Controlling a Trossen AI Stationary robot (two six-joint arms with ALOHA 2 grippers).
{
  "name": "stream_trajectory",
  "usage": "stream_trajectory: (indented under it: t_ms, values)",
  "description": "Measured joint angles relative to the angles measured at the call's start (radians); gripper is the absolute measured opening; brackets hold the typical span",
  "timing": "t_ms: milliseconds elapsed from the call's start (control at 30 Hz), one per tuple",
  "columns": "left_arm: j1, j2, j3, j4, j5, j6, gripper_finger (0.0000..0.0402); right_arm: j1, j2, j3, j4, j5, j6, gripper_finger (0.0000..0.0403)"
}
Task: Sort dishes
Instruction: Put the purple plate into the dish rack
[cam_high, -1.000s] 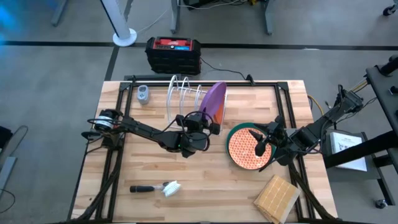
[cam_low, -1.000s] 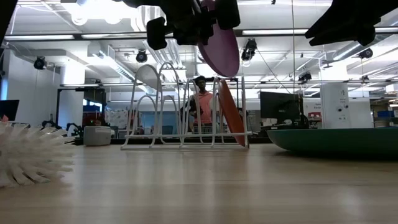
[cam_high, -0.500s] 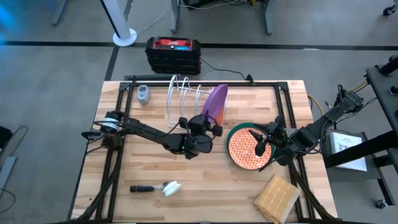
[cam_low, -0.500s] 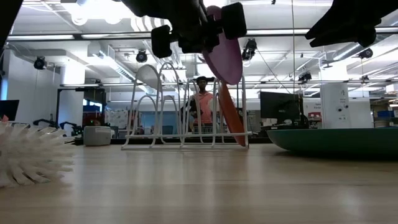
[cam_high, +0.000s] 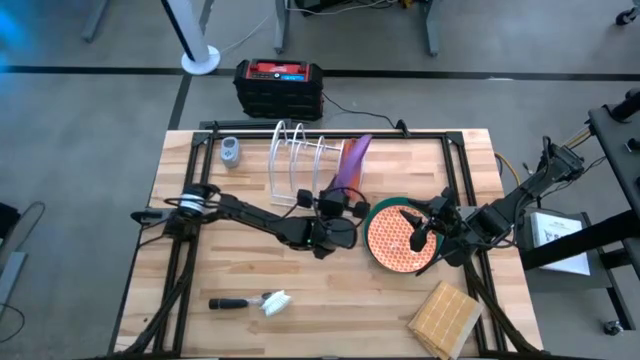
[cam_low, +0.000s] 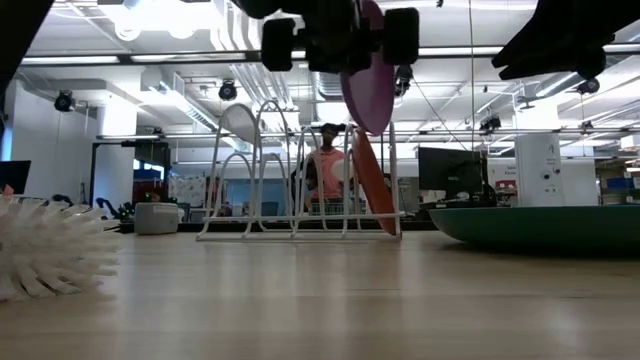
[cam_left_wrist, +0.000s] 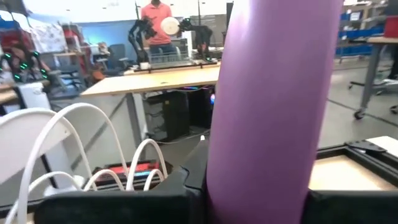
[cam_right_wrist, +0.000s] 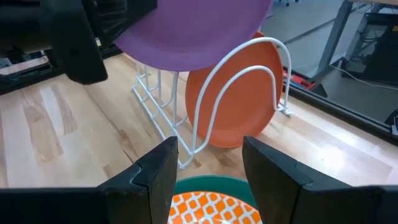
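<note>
**Purple plate going to the rack, two plates waiting**

The left pincer (cam_high: 340, 205) is pinching the purple plate (cam_high: 352, 163) on edge, raised over the right end of the white wire rack (cam_high: 298, 160). The orange plate (cam_right_wrist: 239, 102) is already standing in the rack's end slot. The teal plate (cam_high: 380, 213) is lying on the tabletop (cam_high: 200, 260) with a patterned orange plate (cam_high: 398, 240) on it. The right pincer (cam_high: 420, 232) is hovering spread above them, empty. Judging by this, one is racked, one is in transit, two are left.
</note>
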Motion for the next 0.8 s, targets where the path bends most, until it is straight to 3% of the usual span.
stream_trajectory:
  t_ms: [267, 800]
  values:
    - [0.005, 0.084, 0.125, -0.006, -0.017, 0.077, 0.0035, 0.000, 0.000, -0.008, 0.003, -0.008, 0.008, 0.0172]
    - [0.020, 0.087, 0.127, -0.036, -0.002, 0.036, 0.0035, 0.000, 0.000, -0.011, 0.003, -0.028, 0.016, 0.0172]
